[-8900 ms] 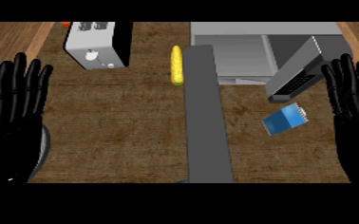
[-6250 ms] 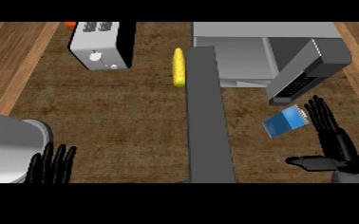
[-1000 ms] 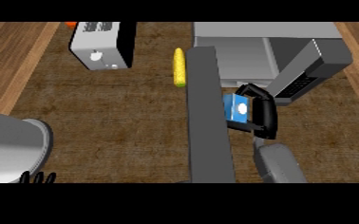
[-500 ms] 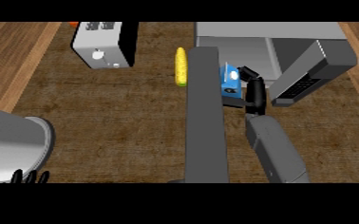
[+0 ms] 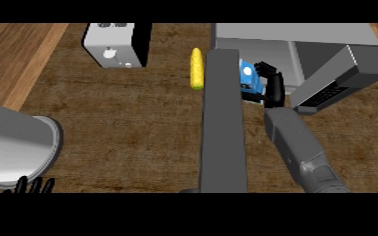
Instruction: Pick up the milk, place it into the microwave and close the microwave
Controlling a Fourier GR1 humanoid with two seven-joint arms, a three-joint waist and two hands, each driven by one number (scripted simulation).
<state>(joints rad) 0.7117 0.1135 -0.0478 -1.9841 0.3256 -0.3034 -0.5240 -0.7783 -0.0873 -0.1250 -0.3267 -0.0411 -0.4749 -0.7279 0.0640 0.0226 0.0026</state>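
Note:
The blue milk carton (image 5: 250, 83) is held in my right hand (image 5: 272, 86), whose black fingers curl round it just in front of the open microwave (image 5: 295, 45). A dark grey vertical bar (image 5: 222, 125) hides the carton's left part. The microwave's door (image 5: 336, 82) hangs open to the right of the hand. Only the fingertips of my left hand (image 5: 33, 185) show at the lower left edge.
A white toaster (image 5: 112, 44) stands at the back left. A yellow corn cob (image 5: 196, 69) lies left of the bar. A grey rounded object (image 5: 26, 145) sits at the left edge, and lighter wood runs along the far left.
My right hand has carried the milk carton up and toward the microwave's opening. The left hand has stayed low at the bottom left edge.

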